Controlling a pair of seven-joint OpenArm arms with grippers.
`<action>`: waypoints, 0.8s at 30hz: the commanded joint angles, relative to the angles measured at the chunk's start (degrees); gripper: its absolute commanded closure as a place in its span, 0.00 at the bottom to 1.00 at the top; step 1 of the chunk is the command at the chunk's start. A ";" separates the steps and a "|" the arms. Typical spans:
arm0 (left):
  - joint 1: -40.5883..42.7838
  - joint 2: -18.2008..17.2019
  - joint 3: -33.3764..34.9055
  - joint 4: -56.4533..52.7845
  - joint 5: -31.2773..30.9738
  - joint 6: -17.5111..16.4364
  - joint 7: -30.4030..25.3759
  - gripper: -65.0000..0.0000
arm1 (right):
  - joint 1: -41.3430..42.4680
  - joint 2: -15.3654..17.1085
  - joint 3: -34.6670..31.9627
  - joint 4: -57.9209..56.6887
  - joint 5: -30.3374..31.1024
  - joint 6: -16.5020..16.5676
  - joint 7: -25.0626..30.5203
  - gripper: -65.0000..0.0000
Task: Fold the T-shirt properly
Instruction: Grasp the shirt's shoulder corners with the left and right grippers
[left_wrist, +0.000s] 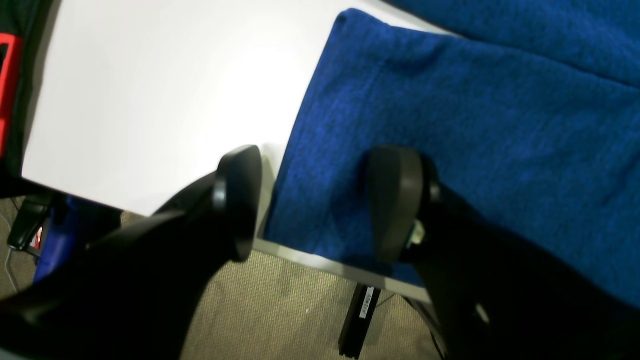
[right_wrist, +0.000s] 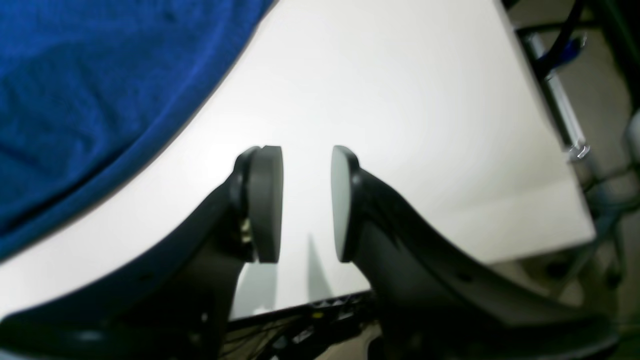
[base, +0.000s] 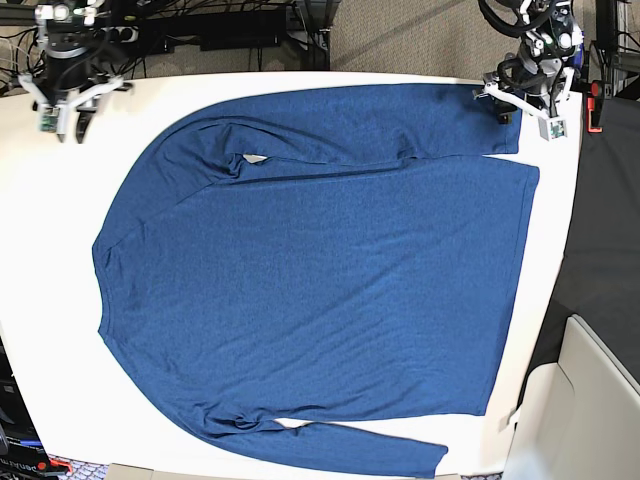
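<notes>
The T-shirt (base: 320, 270), dark blue and long-sleeved, lies spread flat on the white table (base: 560, 250). One sleeve is folded across its top edge, with the cuff (left_wrist: 320, 150) near the table's far right corner. My left gripper (base: 520, 105) hangs open over that cuff. In the left wrist view the left gripper (left_wrist: 317, 205) has one finger (left_wrist: 395, 200) above the fabric and the other above bare table, holding nothing. My right gripper (base: 62, 112) is at the far left corner, off the shirt. In the right wrist view the right gripper (right_wrist: 306, 202) is open over bare table, with blue fabric (right_wrist: 100, 100) to its left.
A black surface (base: 600, 220) with a red item (base: 597, 105) borders the table on the right. A white box (base: 590, 400) sits at the lower right. Cables and equipment (base: 220, 25) line the back edge. Carpet and a table leg (left_wrist: 357, 320) show below the table edge.
</notes>
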 joint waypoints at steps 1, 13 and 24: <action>-0.15 -0.42 -0.03 -0.08 -0.09 0.21 1.78 0.48 | 0.64 0.66 1.30 0.85 2.23 -0.31 0.40 0.73; 0.38 -1.83 2.95 0.89 -9.23 0.12 2.48 0.63 | 5.21 0.74 4.64 0.85 10.32 -0.31 -10.94 0.73; 0.29 -1.91 2.16 2.38 -9.50 0.12 2.48 1.00 | 6.70 0.48 2.09 0.85 16.03 -0.31 -14.20 0.73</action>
